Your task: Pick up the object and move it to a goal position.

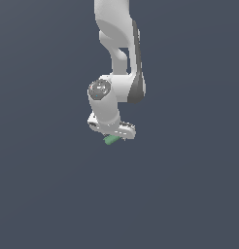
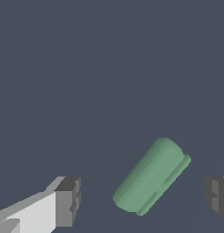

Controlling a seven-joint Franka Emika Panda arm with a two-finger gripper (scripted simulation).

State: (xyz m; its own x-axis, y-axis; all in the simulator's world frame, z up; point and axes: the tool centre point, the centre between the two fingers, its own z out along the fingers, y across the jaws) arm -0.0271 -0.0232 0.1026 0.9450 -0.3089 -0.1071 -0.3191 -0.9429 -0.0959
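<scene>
The object (image 2: 151, 176) is a short matte green cylinder lying at a slant between my two dark fingertips. My gripper (image 2: 143, 200) is open, with a gap on each side of the object and neither pad touching it. One finger pad (image 2: 68, 201) sits at the end of a white finger, the other pad (image 2: 217, 199) is cut off by the picture's edge. In the exterior view the object (image 1: 110, 140) peeks out green just under the white hand, and my gripper (image 1: 113, 136) hangs low over the floor, its fingers mostly hidden by the hand.
A flat, plain dark grey-blue floor (image 1: 189, 194) stretches all around. The white arm (image 1: 116, 44) comes down from above in the exterior view. No goal marker shows.
</scene>
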